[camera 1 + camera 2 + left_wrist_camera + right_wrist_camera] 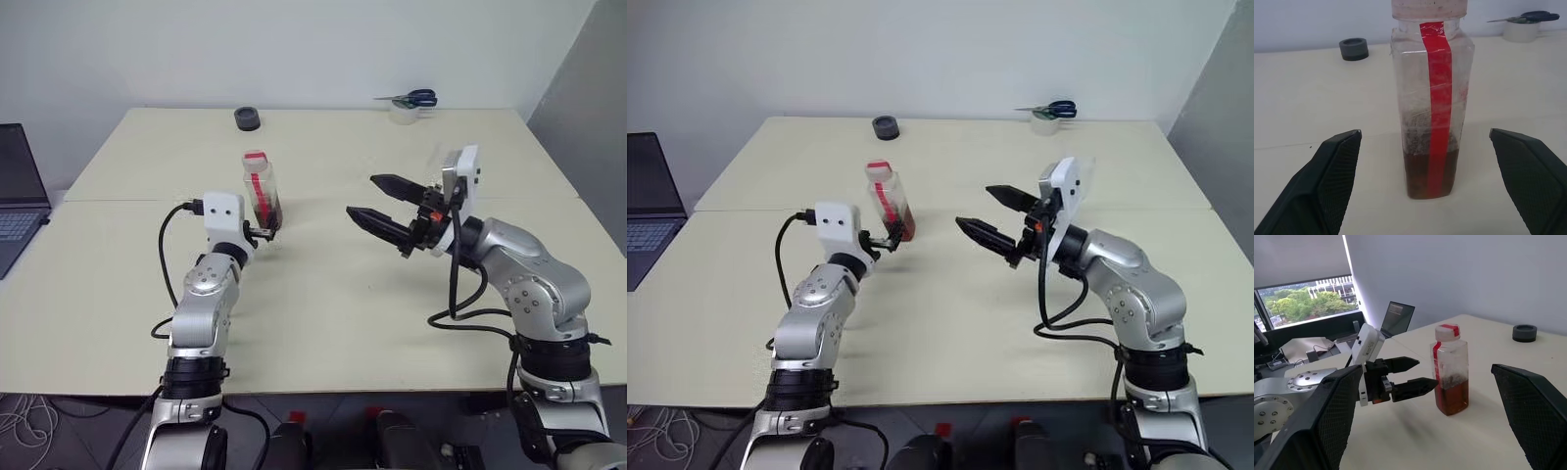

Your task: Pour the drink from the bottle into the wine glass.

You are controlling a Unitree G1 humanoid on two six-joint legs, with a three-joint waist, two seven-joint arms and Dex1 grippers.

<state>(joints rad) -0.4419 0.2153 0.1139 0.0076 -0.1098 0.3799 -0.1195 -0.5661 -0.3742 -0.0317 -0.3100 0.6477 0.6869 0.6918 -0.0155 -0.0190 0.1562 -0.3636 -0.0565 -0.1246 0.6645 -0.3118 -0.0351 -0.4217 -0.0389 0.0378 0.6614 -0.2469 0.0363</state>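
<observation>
The capped bottle (261, 189) is standing upright on the table (333, 313), reddish-amber drink (1427, 174) filling its bottom. The spread left gripper (266, 233) is being held just before it, the spread right gripper (370, 201) beside. A black ring (248, 118) is lying behind.

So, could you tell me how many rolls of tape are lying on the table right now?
2. A dark roll of tape lies near the table's far edge, behind the bottle. A pale roll lies at the far right, with blue-handled scissors resting on it. None seems hidden.
</observation>
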